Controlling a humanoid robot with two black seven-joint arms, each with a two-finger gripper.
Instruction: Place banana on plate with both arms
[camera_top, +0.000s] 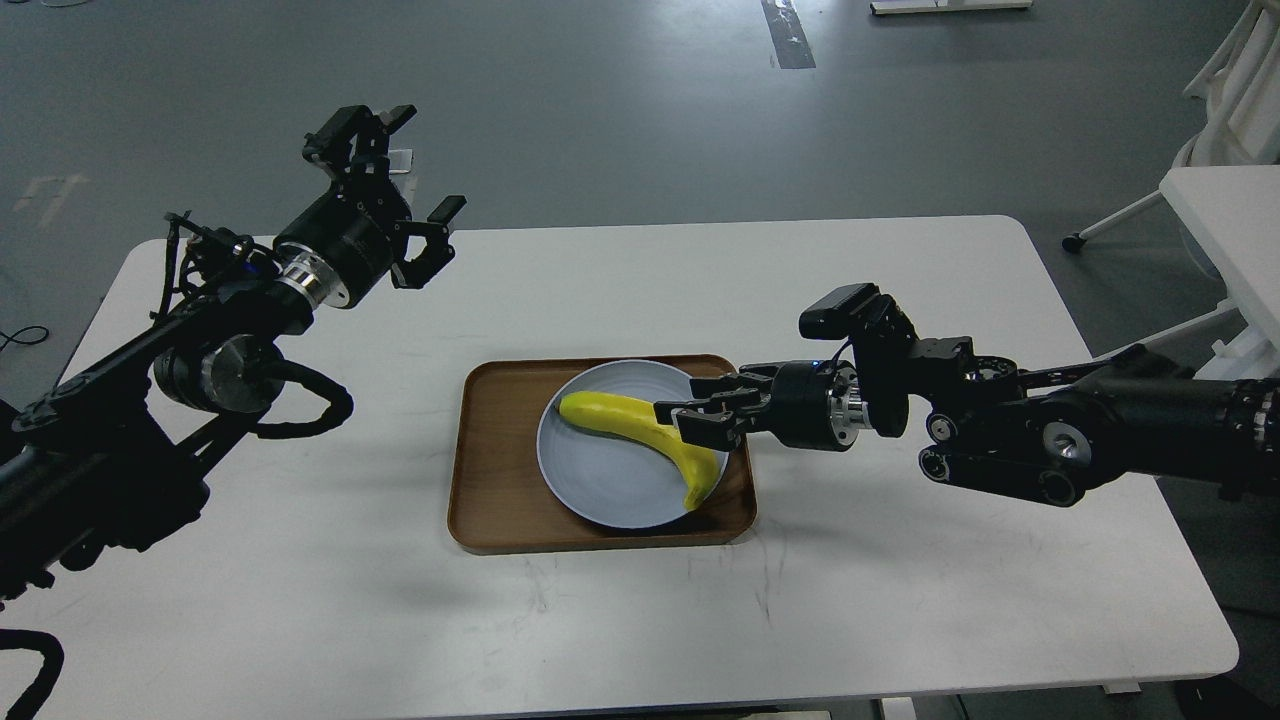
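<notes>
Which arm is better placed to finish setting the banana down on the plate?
Right. Its claw is at the banana, which already lies across the plate on the wooden tray. The left claw hangs open, raised well away.

Bright yellow banana (640, 425), pale blue-grey plate (600, 490), brown wooden tray (500, 470), white table (300, 600), black arms

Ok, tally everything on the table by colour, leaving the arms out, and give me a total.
Yellow: 1, the banana
Pale blue-grey: 1, the plate
Brown: 1, the tray
Total: 3
</notes>
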